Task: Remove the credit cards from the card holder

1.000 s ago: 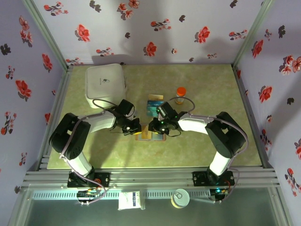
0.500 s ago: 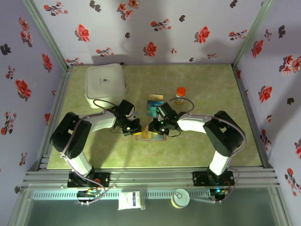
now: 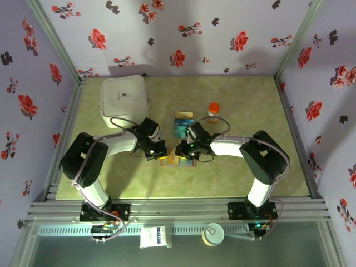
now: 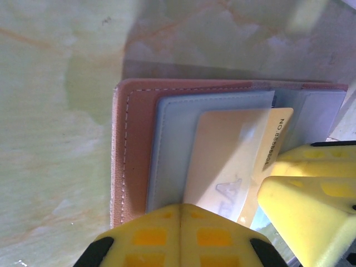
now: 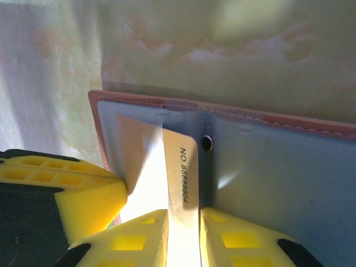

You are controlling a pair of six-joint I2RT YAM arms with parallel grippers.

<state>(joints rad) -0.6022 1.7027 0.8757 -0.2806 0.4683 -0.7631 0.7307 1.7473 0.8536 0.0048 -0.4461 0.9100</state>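
Green table (image 3: pixel 245 111) bears the open holder (image 4: pixel 133 150). Left gripper (image 4: pixel 181 225), jaws closed, rests on it; right gripper (image 5: pixel 183 228) is closing on a tan card (image 5: pixel 181 167).

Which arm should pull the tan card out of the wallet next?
Right. The right gripper is closing on the card, which sticks partly out of the wallet. The left gripper is shut and seems to rest on the wallet, so it is better used to hold it down.

Card (image 5: pixel 184 169) in card holder (image 5: pixel 278 172), box (image 3: pixel 124 100) behind-left
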